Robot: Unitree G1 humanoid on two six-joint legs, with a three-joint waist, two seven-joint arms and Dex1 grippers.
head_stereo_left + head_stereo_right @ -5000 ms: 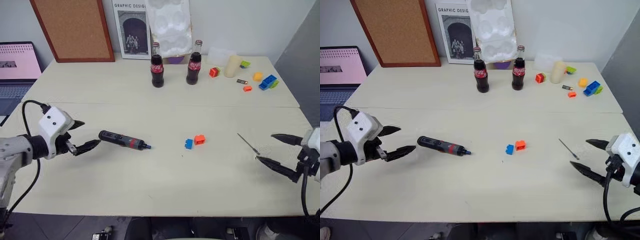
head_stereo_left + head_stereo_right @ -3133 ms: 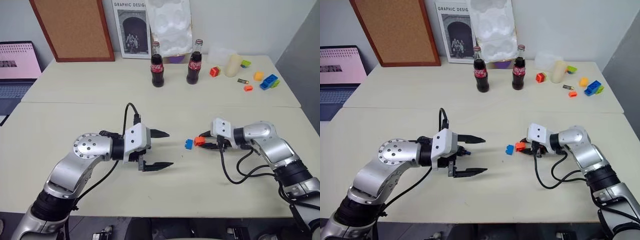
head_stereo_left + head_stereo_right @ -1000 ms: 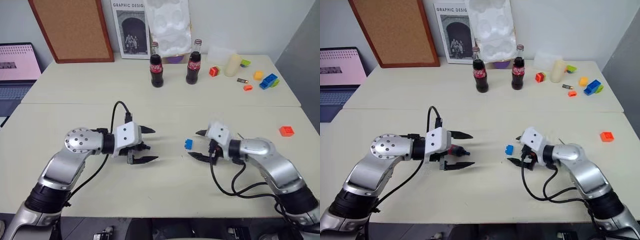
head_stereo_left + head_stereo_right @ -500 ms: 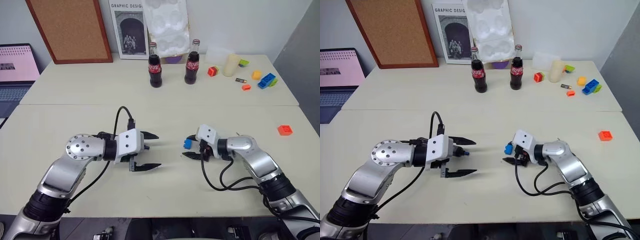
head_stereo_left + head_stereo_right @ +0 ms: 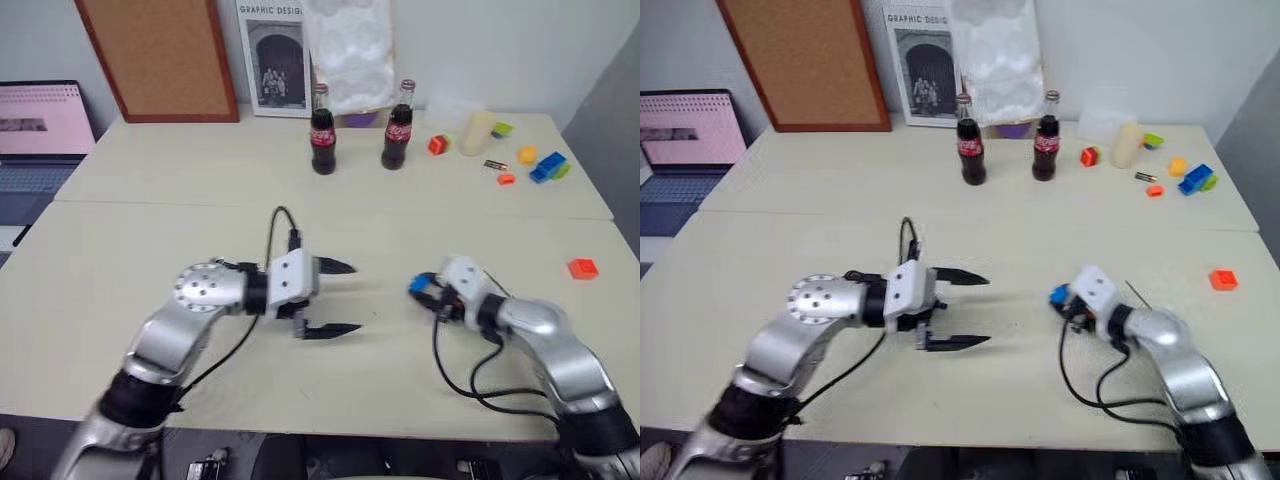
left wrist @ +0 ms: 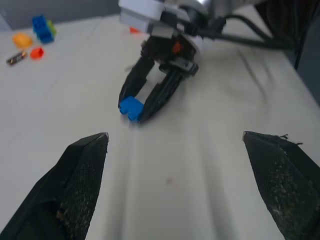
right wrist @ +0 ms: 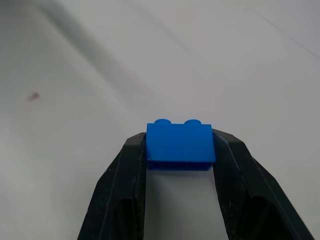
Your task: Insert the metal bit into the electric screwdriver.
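**Mia:** What is the right claw (image 5: 424,291) doing?

**Ben:** It is pinching a blue brick (image 7: 180,142). The brick sits right between its 2 black fingers (image 7: 125,190), and both fingers press on its sides. It is held low over the tabletop (image 5: 150,180).

**Mia:** And the left claw (image 5: 986,310)?

**Ben:** It is spread wide, with nothing in it. Its 2 fingers point across at the right claw. There is a bare bit of tabletop between the 2 claws.

**Mia:** Where is the metal bit (image 5: 1137,296)?

**Ben:** It is a thin dark line lying flat on the tabletop. It is just behind the right claw, close beside that arm's wrist. The claw is not touching it.

**Mia:** What else is near?

**Ben:** An orange brick (image 5: 582,268) lies well out past the right claw, on the side away from the left claw. 2 cola bottles (image 5: 322,143) stand far ahead of both claws, at the back of the tabletop. More coloured bricks (image 5: 548,167) lie in the far corner, well apart from the right claw. A laptop (image 5: 40,125) sits far off on the left claw's side, and a cork board (image 5: 155,55) leans on the wall behind the tabletop.
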